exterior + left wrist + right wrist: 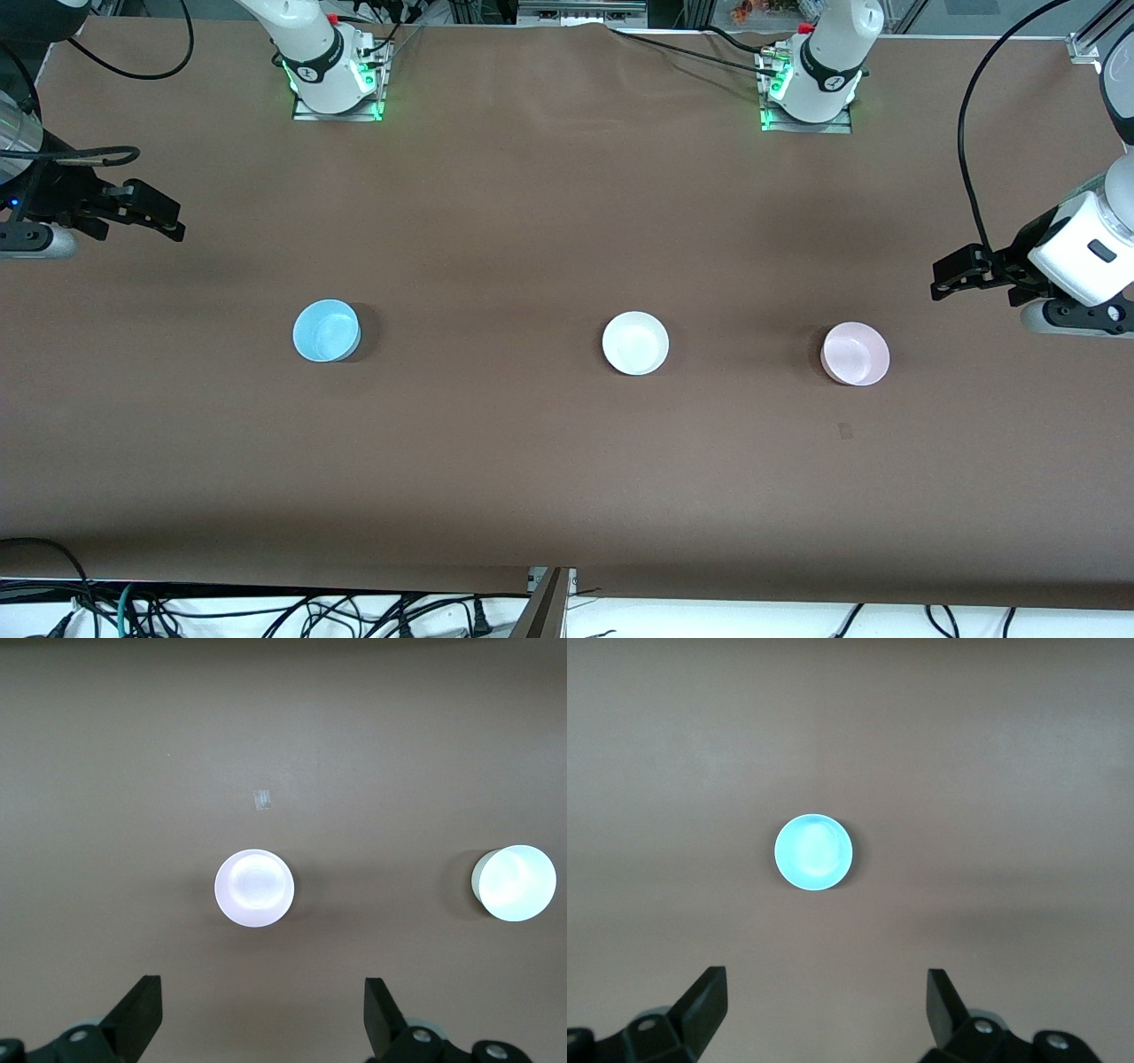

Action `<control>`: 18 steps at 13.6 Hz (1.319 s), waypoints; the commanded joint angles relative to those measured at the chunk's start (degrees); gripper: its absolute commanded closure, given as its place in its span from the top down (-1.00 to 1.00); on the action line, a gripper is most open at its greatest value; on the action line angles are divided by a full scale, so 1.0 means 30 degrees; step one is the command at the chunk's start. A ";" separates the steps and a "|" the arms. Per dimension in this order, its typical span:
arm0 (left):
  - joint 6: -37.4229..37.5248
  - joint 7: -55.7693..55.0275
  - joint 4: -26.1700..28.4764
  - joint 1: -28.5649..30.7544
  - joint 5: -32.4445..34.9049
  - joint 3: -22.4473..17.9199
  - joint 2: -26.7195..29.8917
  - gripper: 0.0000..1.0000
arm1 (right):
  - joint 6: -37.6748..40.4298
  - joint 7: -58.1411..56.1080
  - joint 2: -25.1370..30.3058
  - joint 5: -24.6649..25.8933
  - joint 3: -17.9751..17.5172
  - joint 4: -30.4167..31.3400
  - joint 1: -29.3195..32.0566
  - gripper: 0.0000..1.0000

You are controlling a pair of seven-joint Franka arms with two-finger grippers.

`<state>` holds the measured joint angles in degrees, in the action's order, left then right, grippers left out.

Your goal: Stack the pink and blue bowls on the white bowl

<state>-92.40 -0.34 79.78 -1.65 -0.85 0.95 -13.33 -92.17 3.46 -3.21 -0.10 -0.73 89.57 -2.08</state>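
A matte brown counter, faintly creased, carries three small round glossy plastic bowls in a row, well apart. The white bowl sits between the others. The light blue bowl lies toward the right arm's end, the pale pink bowl toward the left arm's. The left tool and right tool hang wide open and empty over the counter's ends.

Sky-blue bowl, glossy white bowl, pale pink bowl, plain brown table, black pincers
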 commanded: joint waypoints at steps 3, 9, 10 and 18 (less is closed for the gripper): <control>0.0037 0.0377 -0.0286 0.0050 -0.0419 -0.0054 -0.0039 1.00 | 0.0195 -0.0011 0.0073 -0.0259 -0.0022 -0.0149 0.0018 0.99; 0.0008 0.0435 -0.0228 0.0109 -0.0361 -0.0054 -0.0068 1.00 | 0.0195 0.0019 0.0073 -0.0259 -0.0022 -0.0149 0.0018 0.99; 0.0008 0.0464 -0.0228 0.0109 -0.0361 -0.0054 -0.0068 1.00 | 0.0166 0.0019 0.0073 -0.0230 -0.0022 -0.0149 0.0018 0.99; -0.0635 0.0552 0.0182 0.0519 -0.0478 -0.0083 -0.0419 1.00 | 0.0225 0.0019 0.0103 -0.0259 -0.0022 -0.0120 0.0018 0.99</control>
<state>-93.03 -0.34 79.87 -0.77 -0.85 0.82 -14.55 -92.16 3.46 -3.21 -0.10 -0.73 89.57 -2.08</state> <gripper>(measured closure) 0.000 0.004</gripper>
